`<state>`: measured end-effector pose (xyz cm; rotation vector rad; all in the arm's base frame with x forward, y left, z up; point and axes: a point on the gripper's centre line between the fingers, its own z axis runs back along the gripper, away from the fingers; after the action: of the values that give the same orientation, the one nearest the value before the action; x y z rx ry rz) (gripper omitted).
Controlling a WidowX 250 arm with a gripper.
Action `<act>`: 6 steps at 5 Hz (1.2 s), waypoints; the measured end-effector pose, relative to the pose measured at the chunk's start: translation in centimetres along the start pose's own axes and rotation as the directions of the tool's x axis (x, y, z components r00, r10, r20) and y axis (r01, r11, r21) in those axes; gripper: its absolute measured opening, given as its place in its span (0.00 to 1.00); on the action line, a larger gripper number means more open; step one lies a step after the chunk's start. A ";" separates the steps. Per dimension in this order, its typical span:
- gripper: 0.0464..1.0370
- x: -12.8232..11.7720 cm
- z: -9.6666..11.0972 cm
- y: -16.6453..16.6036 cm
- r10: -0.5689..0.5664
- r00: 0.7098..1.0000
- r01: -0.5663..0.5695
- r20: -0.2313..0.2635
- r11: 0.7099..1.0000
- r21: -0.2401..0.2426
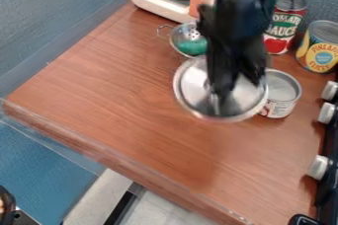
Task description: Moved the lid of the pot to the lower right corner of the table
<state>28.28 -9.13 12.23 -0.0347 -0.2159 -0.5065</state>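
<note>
My claw (223, 94) seems to be pinching the lid (190, 88) by its middle, a grip that would balance it over the bench (119, 95), near the open can (282, 93).

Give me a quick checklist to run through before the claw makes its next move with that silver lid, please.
1. Claw over the lid: ok, it is at the lid's middle.
2. Grip on the lid secure: cannot tell.
3. Lid's edge away from the short can: not ok, they meet or overlap in this view.
4. Tall red can and yellow can upright: ok.
5. Lid at the table's lower right corner: not ok, it is farther up.
</note>
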 end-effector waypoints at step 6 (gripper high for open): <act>0.18 -1.5 -7.4 -4.0 -0.171 0.962 0.172 -0.214 0.985 -0.016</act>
<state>26.56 -12.54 4.60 0.0414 -0.0074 -0.6782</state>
